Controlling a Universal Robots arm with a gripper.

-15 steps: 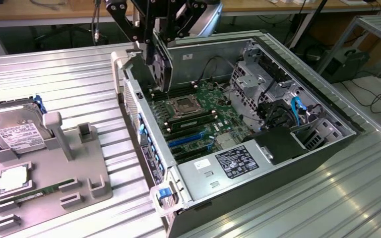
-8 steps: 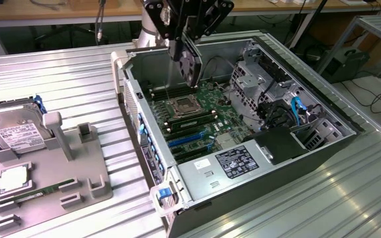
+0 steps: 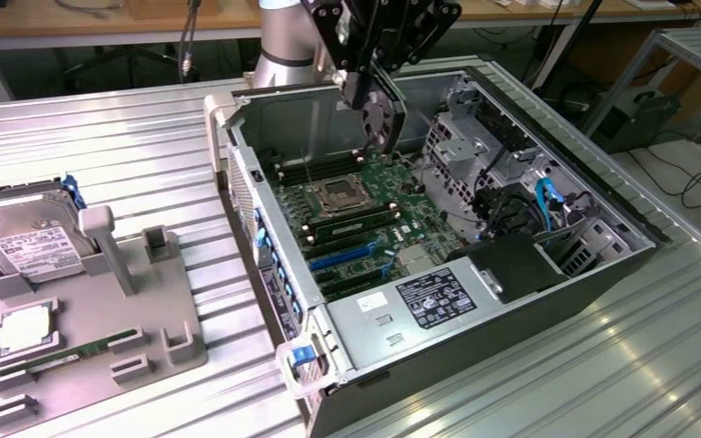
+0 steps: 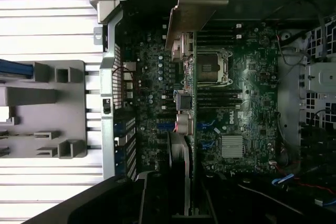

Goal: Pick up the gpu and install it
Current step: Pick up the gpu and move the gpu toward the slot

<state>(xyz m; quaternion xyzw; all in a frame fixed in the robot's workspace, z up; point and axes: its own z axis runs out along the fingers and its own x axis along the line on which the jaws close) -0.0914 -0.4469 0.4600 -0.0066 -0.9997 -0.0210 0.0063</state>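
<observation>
**Q.** Which step of the task is shown?

**A.** Transport to the installation site. The gripper point(image 3: 371, 89) is clamped narrowly on the upper edge of the gpu point(image 3: 383, 123). The card hangs on edge in the air, inside the open top of the computer case point(image 3: 266, 173). It is above the motherboard point(image 3: 369, 205) and touches nothing below. Pick-up therefore appears complete, and seating has not begun.

**Q.** How is the card oriented?

**A.** In the exterior view its black fan faces that view's left. In the wrist view the card is seen edge-on, with its silver bracket point(image 4: 191, 3) leading and the board running under it.

**Q.** Where is the target?

**A.** Probably the blue expansion slots point(image 3: 344, 260). These lie nearer the camera in the exterior view, well apart from the card. The card hangs over the region near the processor socket point(image 3: 332, 193).

**Q.** What does seating call for?

**A.** In my judgement, the connector edge must sit parallel to one slot and directly above it. The bracket must face the case's rear wall. The descent must be straight, since a tilted card could catch on neighbouring parts.
</observation>
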